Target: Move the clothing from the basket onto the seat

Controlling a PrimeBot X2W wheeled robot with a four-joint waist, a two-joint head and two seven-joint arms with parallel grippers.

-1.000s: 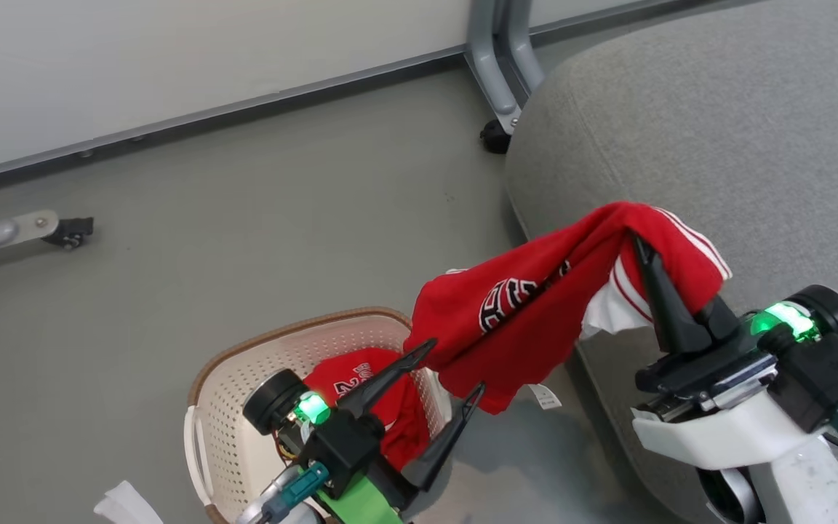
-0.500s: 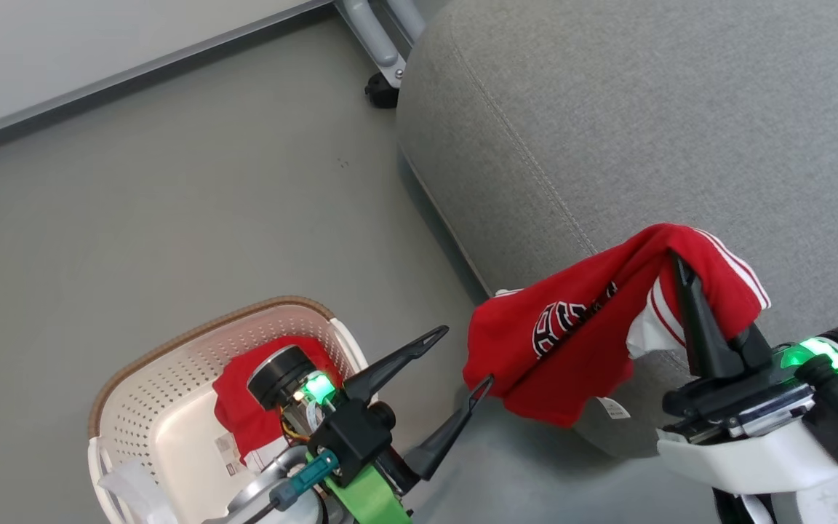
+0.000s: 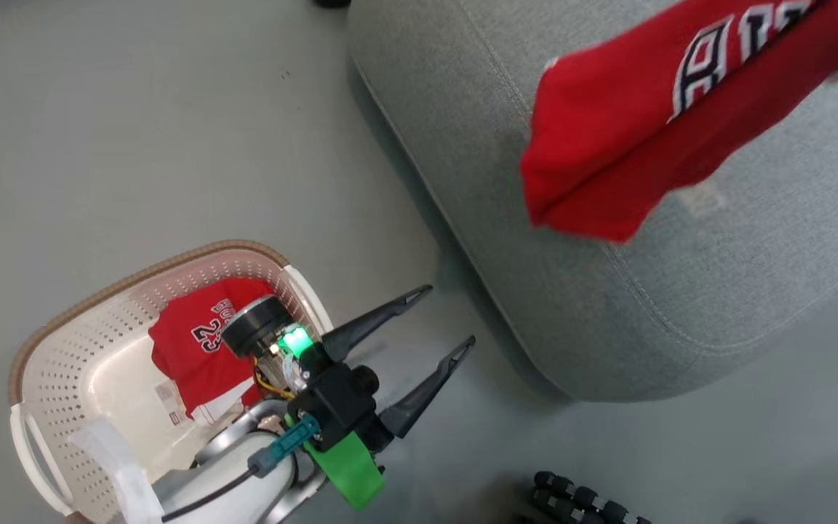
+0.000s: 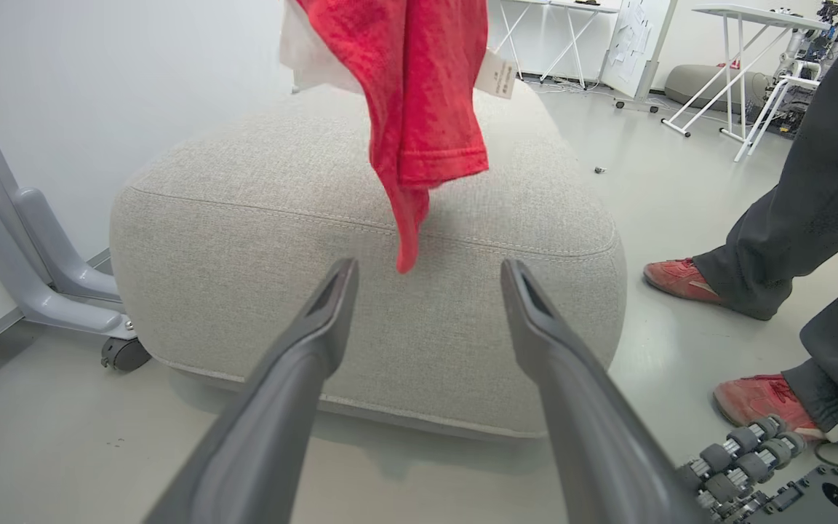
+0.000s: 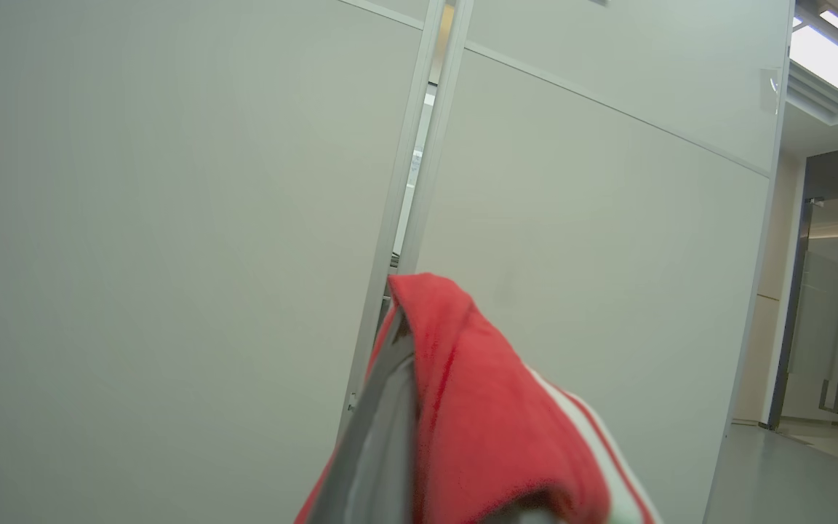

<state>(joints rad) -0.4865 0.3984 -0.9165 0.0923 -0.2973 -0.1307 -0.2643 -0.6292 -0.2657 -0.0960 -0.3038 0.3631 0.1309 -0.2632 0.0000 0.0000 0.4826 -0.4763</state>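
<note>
One red basketball garment with large dark lettering [image 3: 630, 138] is out of the cream perforated plastic basket [image 3: 55, 386]. Over the last second it has gone from trailing off the near left edge of the big grey fabric seat cushion [image 3: 681, 306] to hanging in the air above the cushion's top. Its lower hem dangles free, and you cannot tell whether the tip brushes the fabric. Much of the shift in the head view is your camera swinging right, not the basket moving. Your right gripper [image 5: 408, 378] is closed on the garment's striped end, with cloth folded over its tips so the gap is hidden. Your left gripper [image 3: 449, 314], beside the hem a second ago, is now well apart from it. It is spread wide and holds nothing, over the smooth grey floor [image 3: 135, 131] between basket and seat. That puts you at the release: lower and let go. A second red garment printed "23" [image 3: 197, 338] lies in the basket at near left, so another trip remains.
</note>
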